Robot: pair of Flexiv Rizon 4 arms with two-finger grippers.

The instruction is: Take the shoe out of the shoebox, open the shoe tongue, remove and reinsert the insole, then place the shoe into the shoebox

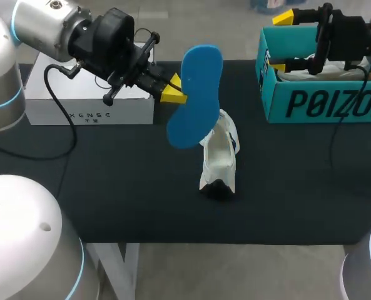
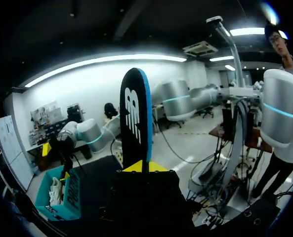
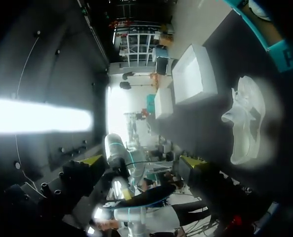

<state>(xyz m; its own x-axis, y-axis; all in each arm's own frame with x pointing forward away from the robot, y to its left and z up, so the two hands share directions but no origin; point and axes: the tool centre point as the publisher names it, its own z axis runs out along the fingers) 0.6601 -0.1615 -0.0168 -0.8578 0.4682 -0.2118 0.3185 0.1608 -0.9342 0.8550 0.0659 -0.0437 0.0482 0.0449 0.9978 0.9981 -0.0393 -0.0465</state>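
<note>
White box [image 1: 88,94] sits well left of the shoe [image 1: 218,156]. Left gripper [image 1: 174,89] is up-left of the shoe, fingers clamped on the blue insole [image 1: 196,87], held upright above it. Shoe is on the black table [image 1: 110,187], outside the teal shoebox [image 1: 323,103] to its right. Right gripper [image 1: 280,39] is over the shoebox's near end, fingers wide apart, holding nothing.

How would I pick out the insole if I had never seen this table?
Find the black table, with a white box at one end and a teal shoebox at the other. Near the middle sits a white shoe, and the left gripper holds the insole just above it. It is the only flat, bright blue, foot-shaped piece.
</note>
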